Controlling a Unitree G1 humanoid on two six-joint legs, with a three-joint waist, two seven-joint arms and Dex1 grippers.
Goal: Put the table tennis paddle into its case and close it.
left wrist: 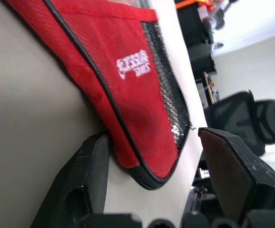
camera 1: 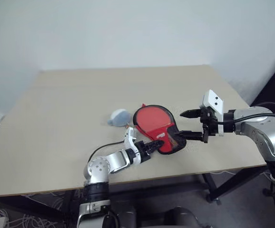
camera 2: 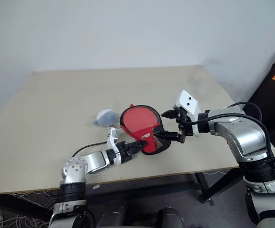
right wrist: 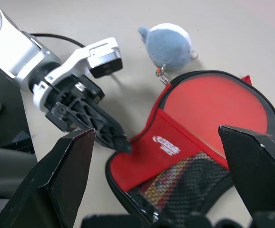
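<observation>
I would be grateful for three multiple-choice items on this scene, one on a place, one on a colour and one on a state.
1. Where does the whitish round lump lie?
A. beside the round end of the case
B. in the mesh pocket
C. at the table's far edge

2. What colour is the case's logo?
A. yellow
B. white
C. blue

3. How do the right gripper fingers stand?
A. shut on the case
B. shut on nothing
C. spread wide apart

Answers:
1 A: the lump sits just off the case's round rim on the table.
2 B: white lettering shows on the red fabric.
3 C: the two fingers stand clearly apart, gripping nothing.
</observation>
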